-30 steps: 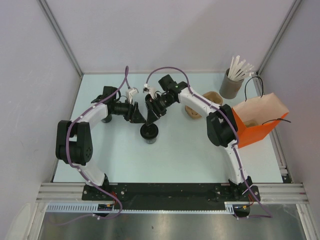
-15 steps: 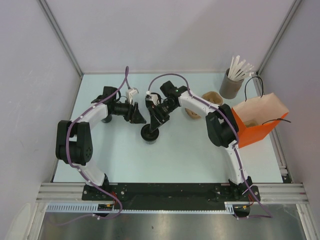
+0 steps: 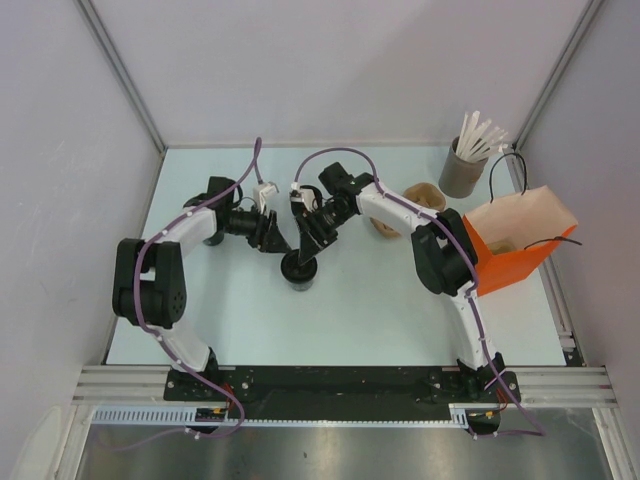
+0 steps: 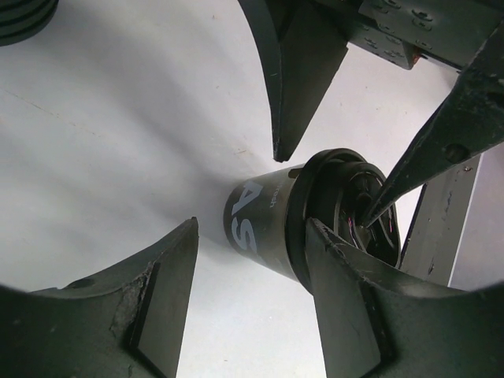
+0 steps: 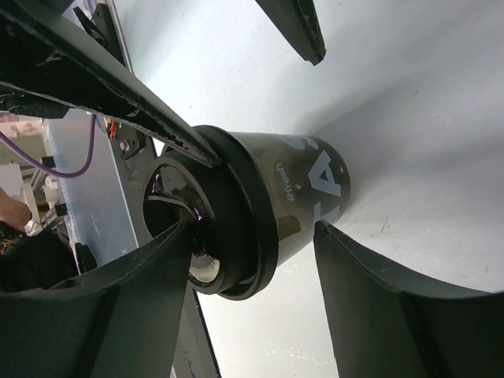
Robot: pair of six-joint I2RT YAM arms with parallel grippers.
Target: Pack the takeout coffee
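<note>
The takeout coffee (image 3: 298, 270), a small black cup with white lettering and a black lid, stands mid-table. My left gripper (image 3: 277, 240) is open on the cup's left. In the left wrist view the cup (image 4: 264, 220) lies just beyond the left gripper (image 4: 252, 228), and one finger (image 4: 346, 307) overlaps the lid's rim. My right gripper (image 3: 308, 243) comes down from the far right, open. In the right wrist view one of its fingers (image 5: 118, 307) rests on the lid's top (image 5: 177, 228). The other finger (image 5: 394, 307) sits by the cup's lower wall (image 5: 315, 189).
An orange paper bag (image 3: 515, 250) stands open at the right edge. A grey tub of white sticks (image 3: 462, 172) is at the back right. Two brown cups (image 3: 425, 195) sit behind the right arm. Stacked black cups (image 4: 24, 16) are near the left arm.
The right gripper has come down onto the cup's lid and narrowed a little. The left gripper has edged right, closer to the cup.
</note>
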